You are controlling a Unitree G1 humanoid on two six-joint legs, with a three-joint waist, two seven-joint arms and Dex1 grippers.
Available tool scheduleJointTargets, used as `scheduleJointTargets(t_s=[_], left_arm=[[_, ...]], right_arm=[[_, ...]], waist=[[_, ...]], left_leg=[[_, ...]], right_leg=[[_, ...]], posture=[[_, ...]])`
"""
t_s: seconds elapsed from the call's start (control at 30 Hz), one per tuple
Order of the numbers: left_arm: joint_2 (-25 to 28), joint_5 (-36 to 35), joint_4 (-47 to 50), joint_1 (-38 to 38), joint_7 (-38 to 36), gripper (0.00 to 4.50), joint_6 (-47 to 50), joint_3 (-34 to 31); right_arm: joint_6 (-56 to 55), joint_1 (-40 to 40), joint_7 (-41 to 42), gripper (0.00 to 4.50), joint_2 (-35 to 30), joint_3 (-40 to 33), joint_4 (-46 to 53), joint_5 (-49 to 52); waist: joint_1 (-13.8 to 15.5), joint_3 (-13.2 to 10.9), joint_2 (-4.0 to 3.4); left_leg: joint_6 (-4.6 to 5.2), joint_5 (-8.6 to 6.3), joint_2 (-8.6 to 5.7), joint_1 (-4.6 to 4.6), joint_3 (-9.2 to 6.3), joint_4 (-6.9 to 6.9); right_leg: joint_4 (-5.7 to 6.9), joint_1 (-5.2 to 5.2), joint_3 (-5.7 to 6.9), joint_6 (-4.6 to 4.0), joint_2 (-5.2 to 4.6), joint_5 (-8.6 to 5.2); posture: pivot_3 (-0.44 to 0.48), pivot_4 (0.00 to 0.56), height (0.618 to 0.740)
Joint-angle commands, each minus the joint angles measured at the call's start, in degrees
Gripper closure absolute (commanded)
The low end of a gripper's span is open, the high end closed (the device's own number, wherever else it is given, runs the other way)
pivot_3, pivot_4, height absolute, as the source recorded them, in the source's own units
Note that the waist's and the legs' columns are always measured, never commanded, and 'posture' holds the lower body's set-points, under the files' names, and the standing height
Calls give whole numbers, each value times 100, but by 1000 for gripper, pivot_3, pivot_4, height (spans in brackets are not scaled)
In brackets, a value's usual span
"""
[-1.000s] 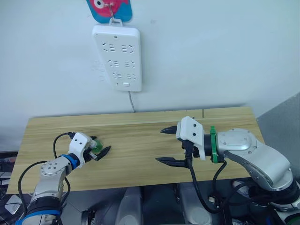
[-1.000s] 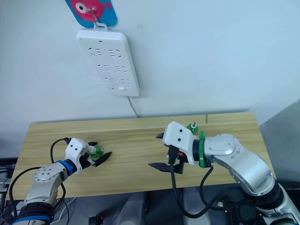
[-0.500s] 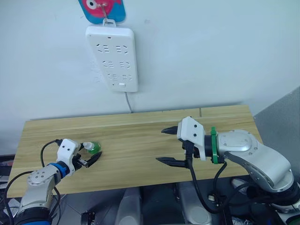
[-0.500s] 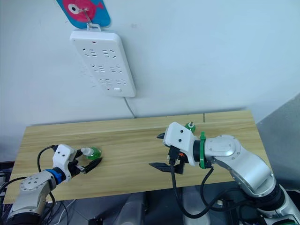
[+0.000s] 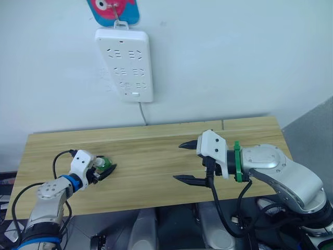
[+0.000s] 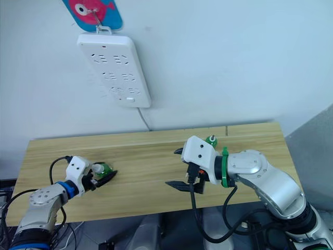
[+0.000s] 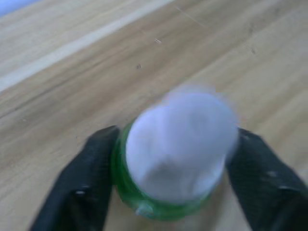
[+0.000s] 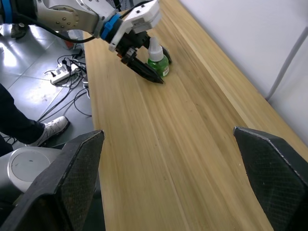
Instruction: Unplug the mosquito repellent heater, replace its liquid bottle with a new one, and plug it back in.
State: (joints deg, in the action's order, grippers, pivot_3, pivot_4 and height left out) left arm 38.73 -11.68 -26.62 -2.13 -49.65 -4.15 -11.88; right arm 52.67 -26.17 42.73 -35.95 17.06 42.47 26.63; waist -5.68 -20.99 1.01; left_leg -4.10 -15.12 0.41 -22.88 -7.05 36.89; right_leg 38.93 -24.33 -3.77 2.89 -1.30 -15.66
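Observation:
A small green bottle (image 5: 104, 163) with a white cap (image 7: 179, 139) stands on the wooden table (image 5: 151, 156) at its left. My left gripper (image 5: 107, 169) is open and level with it, a black finger (image 7: 91, 183) close on each side of the green body. My right gripper (image 5: 186, 162) hangs open over the middle of the table with nothing between its fingers. A second green bottle (image 6: 211, 139) peeks out just behind the right gripper's white housing. The mosquito repellent heater is out of view.
A tall white power strip (image 5: 125, 65) hangs on the wall above the table's left half, all its sockets free, with its cable (image 5: 142, 112) dropping behind the table. A blue and pink hanger (image 5: 113, 9) holds it.
Half a second ago my left gripper sat a little further back, its fingers already around the bottle. It has since moved forward and its fingers still flank the bottle. The right arm has not moved.

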Motion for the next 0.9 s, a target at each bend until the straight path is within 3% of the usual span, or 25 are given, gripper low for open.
scheduleJointTargets(t_s=[0.03,0.23,0.4,0.53,0.57,0.67,0.77,0.9], left_arm=[[108,10,33,386,-66,2246,15,-72],[187,-235,690,422,-439,2245,214,32],[121,-736,2137,-69,-993,2245,1143,588],[143,-797,2375,-92,-1002,2245,1426,622],[161,-996,2770,-609,-1361,2245,1827,988],[280,-1305,3437,-1806,-2257,2245,2645,1781],[399,-1335,3450,-2210,-2581,2245,2908,2012],[481,-1404,3509,-2725,-2829,2245,3249,2215]], right_arm=[[-150,-5,-15,0,-9,26,274,31],[-305,-120,-33,0,74,41,39,-72],[-363,-67,-48,0,209,-38,11,53],[-352,-59,-40,0,246,-54,9,63],[32,-191,-260,0,541,-200,-58,319],[940,-609,-746,0,1236,-591,-244,949],[1052,-838,-836,0,1326,-456,-391,869],[1066,-1077,-1048,0,1479,-100,-723,692]], waist=[[-3,0,-1],[-1,0,0],[96,5,8],[5,11,18],[-33,35,22],[-15,63,44],[-74,206,75],[-237,271,68]], left_leg=[[0,0,4,0,-1,0],[-2,1,10,-2,2,2],[-16,8,2,-13,-6,5],[-25,13,4,-16,5,4],[-24,13,8,-12,13,2],[-40,23,6,-26,-14,10],[-126,78,15,-126,-32,14],[-123,80,16,-117,-29,1]], right_leg=[[0,-2,1,1,0,-1],[-1,-4,1,6,5,-4],[-5,-4,14,-2,10,1],[-7,-5,11,-14,11,10],[-5,-6,4,-15,11,10],[9,-12,32,-32,23,20],[3,-90,100,-64,35,65],[5,-93,106,-64,34,63]], posture=[[-135,386,720],[-131,366,720],[-140,336,720],[-140,336,720],[-172,269,720],[-198,229,720],[-207,219,720],[-212,190,720]])
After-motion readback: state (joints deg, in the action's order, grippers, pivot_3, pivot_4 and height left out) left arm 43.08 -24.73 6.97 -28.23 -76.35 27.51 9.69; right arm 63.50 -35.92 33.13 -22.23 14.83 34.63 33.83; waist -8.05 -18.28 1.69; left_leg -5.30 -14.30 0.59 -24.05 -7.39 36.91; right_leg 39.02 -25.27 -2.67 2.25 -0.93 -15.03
